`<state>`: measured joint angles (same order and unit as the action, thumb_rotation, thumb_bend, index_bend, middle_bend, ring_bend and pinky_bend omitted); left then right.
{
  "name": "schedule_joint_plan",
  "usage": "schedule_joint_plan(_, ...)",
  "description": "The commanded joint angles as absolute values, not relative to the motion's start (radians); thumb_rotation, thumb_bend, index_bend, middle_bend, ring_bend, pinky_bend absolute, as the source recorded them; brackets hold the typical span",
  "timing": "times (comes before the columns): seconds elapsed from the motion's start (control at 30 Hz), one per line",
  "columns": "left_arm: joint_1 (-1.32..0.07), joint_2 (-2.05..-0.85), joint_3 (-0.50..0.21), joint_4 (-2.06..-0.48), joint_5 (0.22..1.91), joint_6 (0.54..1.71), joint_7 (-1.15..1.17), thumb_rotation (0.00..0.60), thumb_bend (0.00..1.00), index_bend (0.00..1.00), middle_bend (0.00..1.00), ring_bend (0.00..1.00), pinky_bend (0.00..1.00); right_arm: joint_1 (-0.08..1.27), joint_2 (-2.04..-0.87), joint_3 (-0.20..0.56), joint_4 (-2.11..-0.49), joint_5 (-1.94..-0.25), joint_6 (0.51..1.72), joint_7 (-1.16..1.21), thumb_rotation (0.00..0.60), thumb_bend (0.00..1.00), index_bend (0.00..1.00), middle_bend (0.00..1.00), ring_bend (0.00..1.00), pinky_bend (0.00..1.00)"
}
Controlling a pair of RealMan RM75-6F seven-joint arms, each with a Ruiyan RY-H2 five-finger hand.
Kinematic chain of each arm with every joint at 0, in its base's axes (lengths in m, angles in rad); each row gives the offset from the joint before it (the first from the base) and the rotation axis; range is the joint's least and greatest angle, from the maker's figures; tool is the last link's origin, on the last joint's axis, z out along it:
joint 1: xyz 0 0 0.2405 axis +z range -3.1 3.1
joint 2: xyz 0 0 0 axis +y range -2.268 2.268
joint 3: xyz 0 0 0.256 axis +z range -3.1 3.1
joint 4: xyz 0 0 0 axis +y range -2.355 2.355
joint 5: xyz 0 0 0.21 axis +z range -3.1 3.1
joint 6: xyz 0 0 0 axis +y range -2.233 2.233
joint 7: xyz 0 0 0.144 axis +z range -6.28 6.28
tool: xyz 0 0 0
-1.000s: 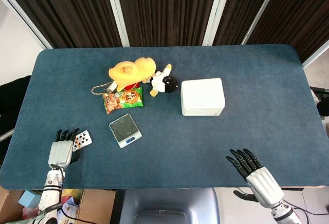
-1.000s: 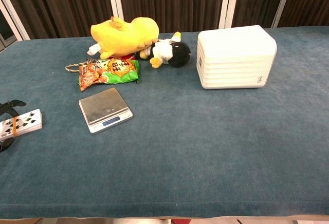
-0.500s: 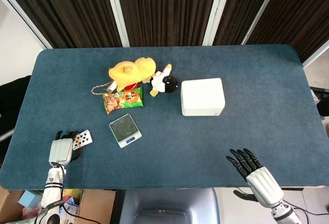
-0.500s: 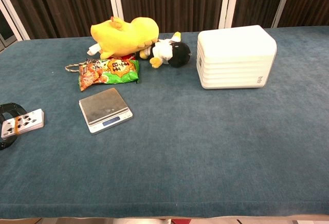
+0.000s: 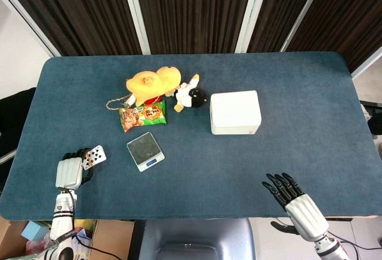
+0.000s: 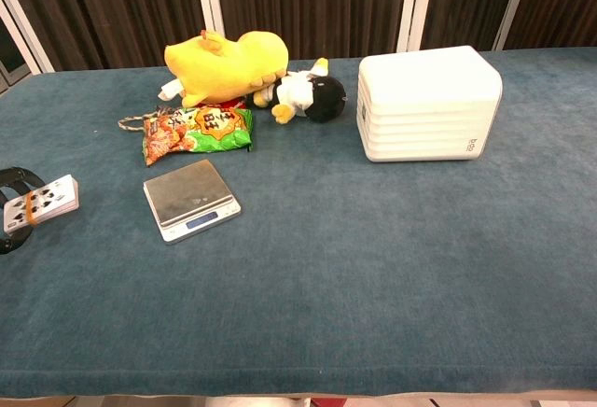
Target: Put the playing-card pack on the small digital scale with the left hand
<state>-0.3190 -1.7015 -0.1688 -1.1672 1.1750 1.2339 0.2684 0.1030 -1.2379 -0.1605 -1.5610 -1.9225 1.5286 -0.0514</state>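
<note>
The playing-card pack [image 5: 94,156] [image 6: 40,203], banded and face up, is held by my left hand [image 5: 71,169] at the table's front left, its fingers curled around the pack's left end. In the chest view only dark fingertips [image 6: 11,183] show at the left edge. The small digital scale [image 5: 145,151] [image 6: 190,199] lies flat to the right of the pack with nothing on its steel plate. My right hand [image 5: 290,195] hovers at the table's front right edge, fingers spread, holding nothing.
Behind the scale lie a snack bag [image 5: 142,115] [image 6: 197,131], a yellow plush toy [image 5: 152,84] [image 6: 227,64] and a black-and-white plush penguin [image 5: 191,96] [image 6: 309,95]. A white box [image 5: 235,112] [image 6: 427,103] stands mid-table. A cardboard box [image 5: 104,236] sits below the front edge.
My left hand has closed its fingers around the card pack and raised it slightly, shifting it a little away from the table's front edge. The right hand stays still.
</note>
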Motion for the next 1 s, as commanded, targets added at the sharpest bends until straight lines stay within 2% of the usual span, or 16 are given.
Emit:
schedule_joint_plan(0.03,-0.328,-1.721,-0.183,-1.169,1.192,1.262,0.269,0.600,0.75,0.92,0.95,0.68,0.26,0.104,-1.240,-0.161,-1.561,-1.923,1.524,-0.055,0.600,0.13,0.00,0.00,0.00,0.00)
schedule_joint_plan(0.27,-0.398,-1.808,-0.222,-1.165,1.222,1.289,0.329,0.600,0.75,0.91,0.95,0.68,0.25,0.108,-1.242,-0.163,-1.563,-1.921,1.511,-0.061,0.600,0.13,0.00,0.00,0.00,0.00)
schedule_joint_plan(0.67,-0.506,-1.948,-0.241,-1.070,1.246,1.271,0.449,0.600,0.74,0.91,0.93,0.68,0.24,0.107,-1.229,-0.163,-1.564,-1.922,1.527,-0.042,0.600,0.13,0.00,0.00,0.00,0.00)
schedule_joint_plan(0.73,-0.515,-1.961,-0.240,-1.056,1.247,1.266,0.453,0.600,0.73,0.91,0.90,0.67,0.23,0.107,-1.227,-0.164,-1.563,-1.923,1.528,-0.040,0.600,0.13,0.00,0.00,0.00,0.00)
schedule_joint_plan(0.8,-0.521,-1.965,-0.237,-1.053,1.241,1.247,0.454,0.600,0.71,0.87,0.84,0.64,0.21,0.106,-1.226,-0.164,-1.563,-1.925,1.532,-0.037,0.600,0.13,0.00,0.00,0.00,0.00)
schedule_joint_plan(0.9,-0.523,-1.954,-0.232,-1.074,1.240,1.229,0.436,0.600,0.60,0.67,0.63,0.49,0.16,0.105,-1.224,-0.163,-1.563,-1.924,1.538,-0.032,0.600,0.13,0.00,0.00,0.00,0.00)
schedule_joint_plan(1.0,-0.523,-1.941,-0.229,-1.093,1.253,1.229,0.397,0.600,0.49,0.45,0.40,0.29,0.13,0.105,-1.224,-0.163,-1.562,-1.925,1.538,-0.030,0.600,0.13,0.00,0.00,0.00,0.00)
